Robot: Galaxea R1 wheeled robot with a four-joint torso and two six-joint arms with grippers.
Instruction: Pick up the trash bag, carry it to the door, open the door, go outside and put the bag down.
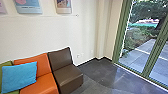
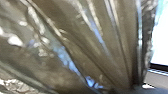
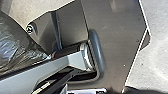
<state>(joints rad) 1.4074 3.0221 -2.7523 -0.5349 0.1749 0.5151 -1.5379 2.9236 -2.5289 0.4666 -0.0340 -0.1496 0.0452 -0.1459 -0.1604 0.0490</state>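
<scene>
One pale wall [image 1: 50, 32] stands on the far left, and the dark floor [image 1: 100, 72] lies open before the green-framed glass door [image 1: 153, 53] at far right, I suppose so that people can pass freely. The door seems closed, with paving [image 1: 147, 47] beyond it. On the near left, the brown seat [image 1: 66, 75], the orange seat [image 1: 43, 86] and the green seat [image 1: 7, 62] stand side by side along the wall, probably to leave this way free.

The trash bag [image 2: 82, 50] is near, close to the robot's own dark plate [image 3: 115, 45]. Its folds run together towards one place, as if it hangs by a gathered neck; perhaps it is kept close so that it swings less. I judge that the carrying is in hand, but I cannot tell if the left claw or the right claw is spread, pressed together or pinching the bag.

Smaller, the blue cushion [image 1: 20, 75] leans against the seat backs, and the posters [image 1: 28, 5] hang above, away from the sitters' heads.
</scene>
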